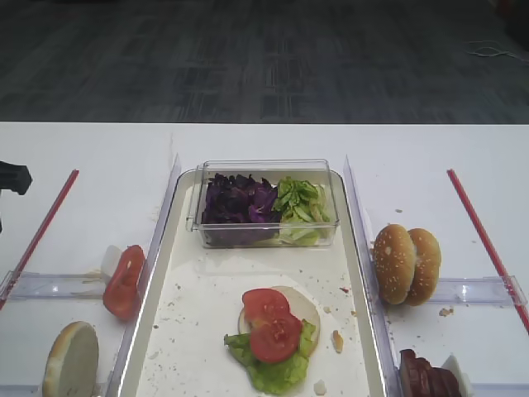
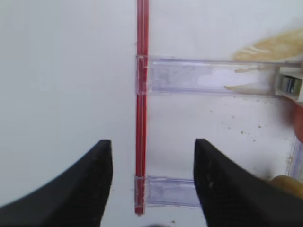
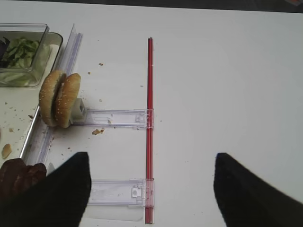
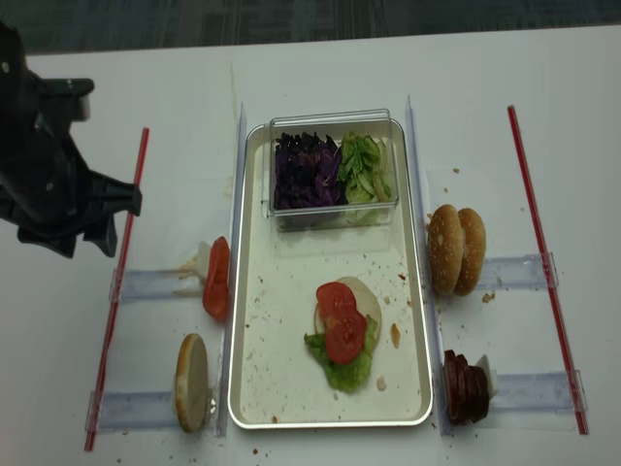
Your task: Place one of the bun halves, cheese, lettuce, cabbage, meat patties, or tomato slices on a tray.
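My left gripper (image 2: 150, 179) has its jaws standing apart with nothing between them, hovering above the left red rod (image 2: 140, 109) and a clear strip (image 2: 208, 75) on the white table (image 1: 273, 141). Going rightwards from there, spare tomato slices (image 4: 215, 280) stand on edge just outside the tray's left rim, and a pale bun half (image 4: 191, 382) stands nearer me. The tray (image 4: 262, 330) sits in the middle: a clear tub (image 1: 263, 203) at its far end holds purple cabbage (image 1: 240, 203) beside cut lettuce (image 1: 302, 207). Closer in lies a pale bun half (image 1: 302, 302) with a lettuce leaf (image 1: 277, 368) and two tomato slices (image 1: 271, 324) on top. Right of the tray, two seeded bun halves (image 1: 405, 265) stand on edge, and meat patties (image 4: 464, 386) nearer. My right gripper (image 3: 150, 189) is wide open, empty, pointing towards the right red rod (image 3: 149, 118) from the near side.
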Robot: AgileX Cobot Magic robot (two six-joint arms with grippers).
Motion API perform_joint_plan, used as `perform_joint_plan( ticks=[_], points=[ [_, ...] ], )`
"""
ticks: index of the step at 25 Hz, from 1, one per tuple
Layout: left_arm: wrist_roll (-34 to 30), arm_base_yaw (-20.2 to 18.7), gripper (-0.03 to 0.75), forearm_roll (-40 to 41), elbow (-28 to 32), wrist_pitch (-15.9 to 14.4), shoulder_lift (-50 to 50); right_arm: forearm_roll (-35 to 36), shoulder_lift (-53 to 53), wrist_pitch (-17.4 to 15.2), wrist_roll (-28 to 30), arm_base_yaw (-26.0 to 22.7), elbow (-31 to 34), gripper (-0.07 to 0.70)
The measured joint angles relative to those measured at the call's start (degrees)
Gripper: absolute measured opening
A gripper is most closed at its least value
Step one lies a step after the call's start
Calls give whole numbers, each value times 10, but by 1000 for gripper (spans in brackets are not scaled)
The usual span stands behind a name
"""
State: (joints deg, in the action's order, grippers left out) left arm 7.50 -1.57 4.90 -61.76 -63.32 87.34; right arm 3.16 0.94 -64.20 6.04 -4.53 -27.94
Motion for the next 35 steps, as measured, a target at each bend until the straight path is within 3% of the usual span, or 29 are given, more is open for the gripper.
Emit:
perform_joint_plan(
  ticks=[5, 11, 26, 35],
  points=[
    [0, 4, 389, -4, 2, -6, -11, 0, 0, 0, 0, 0, 0, 573],
    [0, 4, 389, -4, 48, -10, -65, 0, 0, 0, 1, 0, 0, 573],
    [-1, 4, 389, -13, 259, -10, -366, 0, 0, 0, 1, 0, 0, 573],
    [-1, 4, 388, -23, 319, -32, -531, 0, 0, 0, 1, 0, 0, 573]
  ],
)
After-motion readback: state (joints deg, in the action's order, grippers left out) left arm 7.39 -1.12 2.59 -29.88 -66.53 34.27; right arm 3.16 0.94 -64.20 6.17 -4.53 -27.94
